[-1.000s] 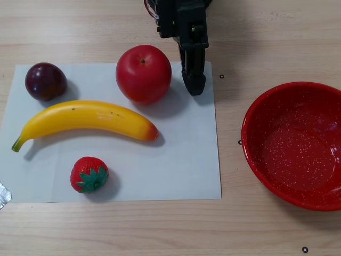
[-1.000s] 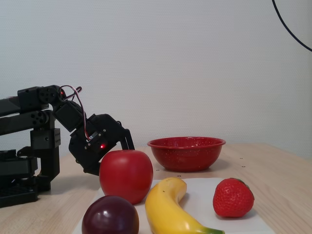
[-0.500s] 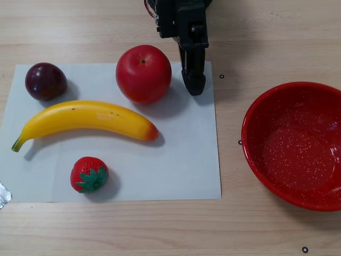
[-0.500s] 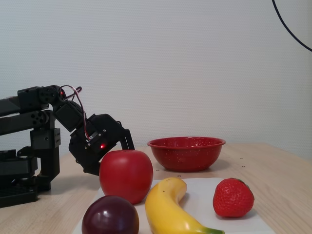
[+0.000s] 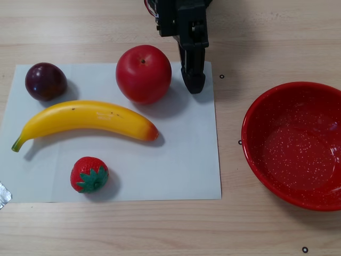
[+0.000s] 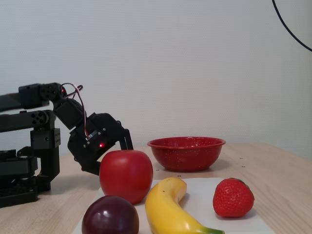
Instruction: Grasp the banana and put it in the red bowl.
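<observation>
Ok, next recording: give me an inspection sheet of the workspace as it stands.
Surface: wooden table with a white paper sheet.
Job's things: banana lies on the sheet, untouched; red bowl is empty, off the sheet.
Clutter: apple, plum, strawberry on the sheet.
Grippers: tool shut, empty, beside the apple.
Cables: wires on the arm; black cable on the wall.
Surroundings: plain white wall.
</observation>
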{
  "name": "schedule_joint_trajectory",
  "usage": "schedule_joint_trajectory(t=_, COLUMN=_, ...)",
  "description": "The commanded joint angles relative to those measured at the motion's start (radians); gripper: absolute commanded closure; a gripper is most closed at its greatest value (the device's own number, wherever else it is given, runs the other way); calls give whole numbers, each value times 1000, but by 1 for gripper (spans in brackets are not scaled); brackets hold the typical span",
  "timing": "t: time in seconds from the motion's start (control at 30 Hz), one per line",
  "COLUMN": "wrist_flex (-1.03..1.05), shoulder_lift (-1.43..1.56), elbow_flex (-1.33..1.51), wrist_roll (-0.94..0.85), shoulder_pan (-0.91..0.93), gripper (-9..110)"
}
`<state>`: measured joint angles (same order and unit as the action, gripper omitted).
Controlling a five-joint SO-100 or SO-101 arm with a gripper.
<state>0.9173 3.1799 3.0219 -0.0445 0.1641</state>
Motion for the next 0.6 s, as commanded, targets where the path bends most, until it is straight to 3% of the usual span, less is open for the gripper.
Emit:
schedule_joint_trajectory(t=0.0, wrist_flex=46, shoulder_lift=-64, elbow_flex=-133, wrist_roll=11, shoulder_pan=3, gripper=101)
schedule_joint_trajectory(t=0.57, wrist_flex=399, shoulder_lift=-479, elbow_flex=-770, wrist_roll=-37, shoulder_pan=-32, gripper=101)
